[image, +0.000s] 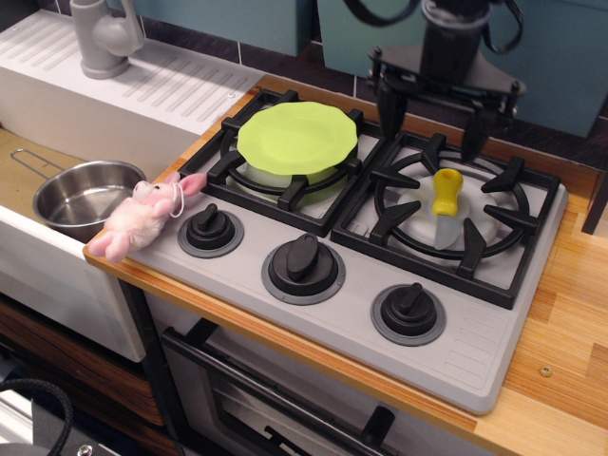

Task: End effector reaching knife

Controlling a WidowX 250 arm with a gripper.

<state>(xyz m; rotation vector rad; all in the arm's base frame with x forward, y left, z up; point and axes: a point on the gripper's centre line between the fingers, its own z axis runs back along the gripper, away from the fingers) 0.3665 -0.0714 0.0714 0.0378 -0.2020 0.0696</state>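
The knife [445, 202] lies on the right burner grate of the toy stove, yellow handle toward the back, grey blade toward the front. My gripper [432, 133] hangs just behind and above the handle, at the back of the right burner. Its two dark fingers [389, 112] are spread wide apart and hold nothing. The left finger is near the gap between the burners, the right finger over the back right of the grate. The wrist and cables rise out of the top of the view.
A lime green plate [296, 138] rests on the left burner. Three black knobs [304, 264] line the stove front. A pink plush bunny [142, 214] lies at the counter's left edge beside a steel pot [81, 195] in the sink. A grey faucet [103, 36] stands at back left.
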